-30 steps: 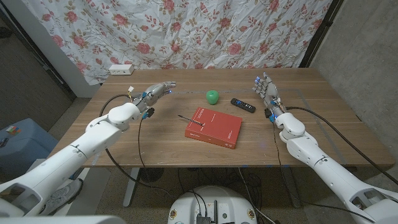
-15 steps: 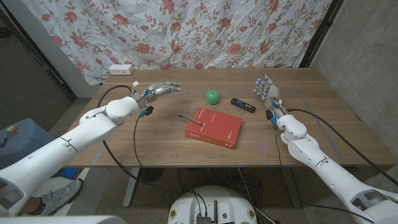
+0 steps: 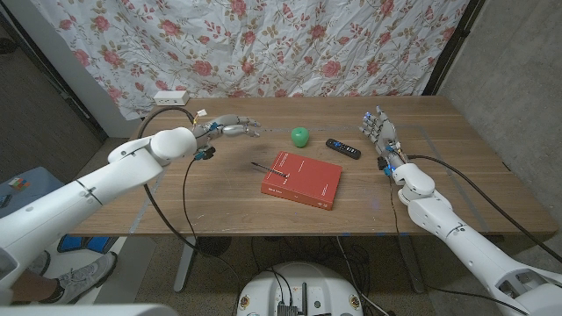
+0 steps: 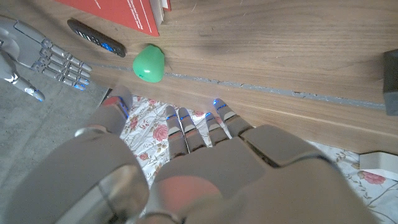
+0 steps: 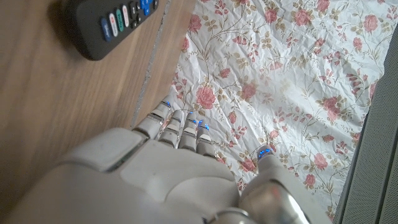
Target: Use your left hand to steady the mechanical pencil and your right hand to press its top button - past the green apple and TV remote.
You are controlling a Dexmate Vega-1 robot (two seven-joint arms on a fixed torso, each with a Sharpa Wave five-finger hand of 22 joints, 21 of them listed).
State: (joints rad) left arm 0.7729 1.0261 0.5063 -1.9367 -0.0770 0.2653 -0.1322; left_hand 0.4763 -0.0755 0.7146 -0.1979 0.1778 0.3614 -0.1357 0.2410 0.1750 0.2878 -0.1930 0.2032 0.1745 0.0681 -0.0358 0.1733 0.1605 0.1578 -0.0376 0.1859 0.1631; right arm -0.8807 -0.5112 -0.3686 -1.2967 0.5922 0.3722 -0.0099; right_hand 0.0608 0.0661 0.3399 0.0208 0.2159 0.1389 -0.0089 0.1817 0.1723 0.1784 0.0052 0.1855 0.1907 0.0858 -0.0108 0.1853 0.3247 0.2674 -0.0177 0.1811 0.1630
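Pencil first: the mechanical pencil [image 3: 262, 166] lies across the left edge of the red book [image 3: 303, 179], mid-surface. My left hand [image 3: 230, 128] hangs above the surface [image 3: 219, 197] to the pencil's far left, fingers spread, holding nothing. My right hand [image 3: 378, 128] stands fingers apart and empty, well right of the pencil, beside the TV remote [image 3: 343, 148]. Between my hands sits the green apple [image 3: 300, 136].

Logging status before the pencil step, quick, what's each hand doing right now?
Left hand: open, holding nothing, fingers extended above the table.
Right hand: open, holding nothing, fingers spread beside the TV remote.
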